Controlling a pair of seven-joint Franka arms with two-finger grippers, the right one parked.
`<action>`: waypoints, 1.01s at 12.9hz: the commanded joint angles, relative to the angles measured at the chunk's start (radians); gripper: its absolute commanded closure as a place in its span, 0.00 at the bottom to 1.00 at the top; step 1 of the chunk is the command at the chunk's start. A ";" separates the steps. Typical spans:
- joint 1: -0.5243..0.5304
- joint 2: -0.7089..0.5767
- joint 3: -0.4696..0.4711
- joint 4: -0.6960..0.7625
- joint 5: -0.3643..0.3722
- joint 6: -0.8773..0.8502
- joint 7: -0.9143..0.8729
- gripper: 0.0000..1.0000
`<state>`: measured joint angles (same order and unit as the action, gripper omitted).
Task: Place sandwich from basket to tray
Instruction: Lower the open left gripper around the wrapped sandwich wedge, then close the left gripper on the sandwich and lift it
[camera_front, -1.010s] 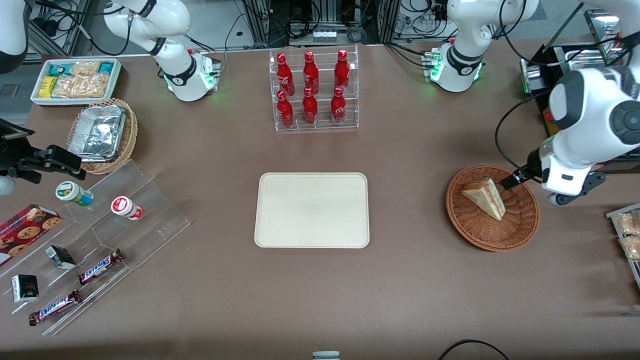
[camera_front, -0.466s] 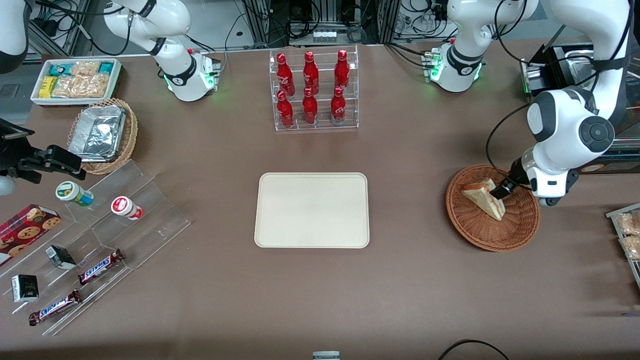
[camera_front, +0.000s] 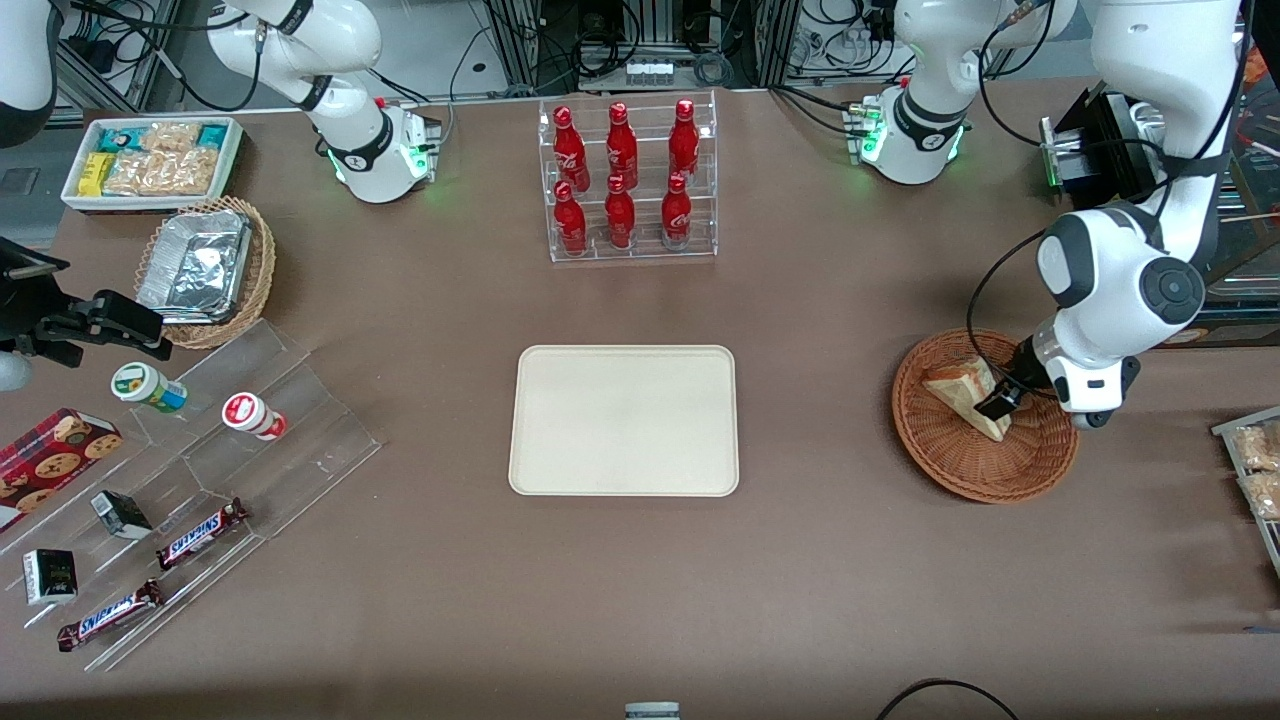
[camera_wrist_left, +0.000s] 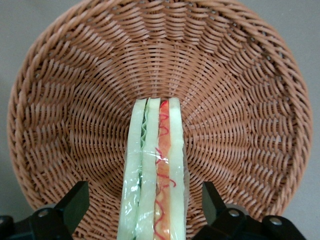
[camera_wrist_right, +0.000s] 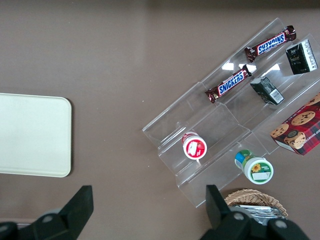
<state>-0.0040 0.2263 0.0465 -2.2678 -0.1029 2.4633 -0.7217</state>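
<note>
**Reaching for the sandwich, grasp not yet made**

Step in hand, as judged: the approach to the pick. End effector (camera_front: 1000, 402) low over the basket (camera_front: 950, 460), at the sandwich (camera_front: 962, 388). In the wrist view, end effector (camera_wrist_left: 145, 200) open, 2 fingers (camera_wrist_left: 75, 202) spread wide, 1 on each side of the sandwich (camera_wrist_left: 155, 175), both clear of the bread. Sandwich standing on edge in the basket (camera_wrist_left: 240, 90), layered edge up: pale bread, green filling, red filling. Point of the wedge toward the basket's middle, thick end between the fingers.

Sandwich still in the basket, toward the working arm's end of the table (camera_front: 850, 600). Tray (camera_front: 623, 420) bare at mid-table, well apart from the basket, nearer the front camera than the rack of red bottles (camera_front: 625, 180).

Next move, as judged:
- Lower a little further if needed, so the pads meet the flat bread faces, not only the top edge.
- Close gently; soft bread likely to squash or shed filling under a hard squeeze.
- Lift straight up, clear of the woven rim.
- Carry sideways toward the parked arm's end, as far as the tray.
- Set down inside the tray's low rim, then release.

Whole transfer still ahead; task at an early stage.
</note>
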 joint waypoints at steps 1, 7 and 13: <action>-0.004 0.015 -0.007 -0.025 -0.012 0.060 -0.015 0.00; -0.041 0.076 -0.007 -0.059 -0.008 0.134 0.008 0.28; -0.047 -0.056 -0.007 0.017 0.000 -0.116 0.092 0.49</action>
<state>-0.0397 0.2524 0.0368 -2.2876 -0.1036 2.4668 -0.6660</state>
